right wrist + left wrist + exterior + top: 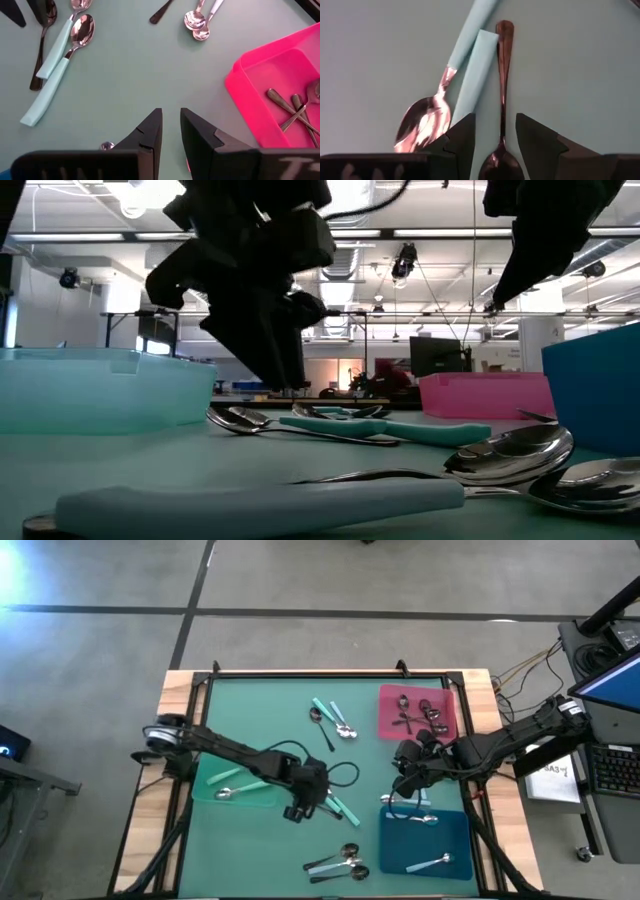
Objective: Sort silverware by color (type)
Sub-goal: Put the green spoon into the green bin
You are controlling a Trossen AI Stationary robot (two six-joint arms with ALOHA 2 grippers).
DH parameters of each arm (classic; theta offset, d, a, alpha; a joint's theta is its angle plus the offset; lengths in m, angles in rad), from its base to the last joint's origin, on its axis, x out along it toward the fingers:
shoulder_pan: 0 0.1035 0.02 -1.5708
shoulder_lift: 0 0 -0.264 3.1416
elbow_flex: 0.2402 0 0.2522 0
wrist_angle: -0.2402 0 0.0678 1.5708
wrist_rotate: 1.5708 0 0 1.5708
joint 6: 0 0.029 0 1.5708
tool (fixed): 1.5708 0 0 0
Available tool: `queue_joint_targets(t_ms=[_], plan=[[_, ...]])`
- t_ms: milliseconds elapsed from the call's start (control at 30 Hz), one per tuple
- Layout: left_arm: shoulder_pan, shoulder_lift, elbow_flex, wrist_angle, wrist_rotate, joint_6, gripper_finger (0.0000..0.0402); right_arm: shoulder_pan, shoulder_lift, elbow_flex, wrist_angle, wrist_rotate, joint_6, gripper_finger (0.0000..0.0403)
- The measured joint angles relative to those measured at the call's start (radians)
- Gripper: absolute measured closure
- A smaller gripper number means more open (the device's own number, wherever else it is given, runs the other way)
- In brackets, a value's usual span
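Left gripper (492, 137) is low over mid-table, fingers parted narrowly and straddling the neck of an all-metal spoon (503, 85); the pads (462, 135) have not closed on it. 2 pale-handled spoons (470, 65) lie touching one another just beside that dark spoon, their handles almost parallel to it.

Silverware elsewhere: several dark spoons already in the pink tray (392, 715) at far right; pale-handled spoons in the blue tray (460, 840) at near right; 2 spoons in the teal tray (205, 790) at left. Loose clusters remain at far centre (335, 720) and near centre (340, 862) on the green table surface (260, 710).

Right gripper (170, 132) hangs between the pink and blue trays, fingers open a little, nothing between them.

Step in hand, by judgement: closing on the all-metal spoon for transfer to the pink tray.

Risks:
- The inner finger stands very near the adjacent pale handle; closing could catch or drag it, causing a double pick or scattering the group.
- The neck is thin and polished; a shallow pinch could let it slip or swing.
- Carrying toward the pink tray crosses the right arm's station; contact is possible unless it clears.
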Motion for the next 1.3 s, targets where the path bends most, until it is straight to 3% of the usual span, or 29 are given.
queue_joint_targets(t_ms=[400, 567, 667, 833, 1100, 1300], plan=[[0.069, 0.168, 0.107, -0.058, 0.016, 0.018, 0.0279, 0.000, 0.000, 0.000, -0.006, -0.031, -0.001, 0.0344], [0.069, 0.196, 0.122, -0.104, 0.012, -0.026, 0.0328, 0.000, 0.000, 0.000, -0.008, -0.034, -0.011, 0.0344], [0.069, 0.178, 0.119, -0.120, 0.012, -0.059, 0.0372, 0.000, 0.000, 0.000, -0.008, -0.034, -0.028, 0.0344], [0.074, 0.117, 0.124, -0.210, 0.014, -0.073, 0.0372, 0.000, 0.000, 0.000, -0.008, -0.033, -0.038, 0.0344], [0.074, -0.006, 0.242, -0.328, -0.017, -0.040, 0.0369, 0.000, 0.000, 0.000, -0.010, -0.024, -0.039, 0.0344], [0.079, -0.094, 0.292, -0.651, -0.167, -0.110, 0.0369, -0.001, 0.000, 0.000, -0.135, -0.022, -0.002, 0.0344]])
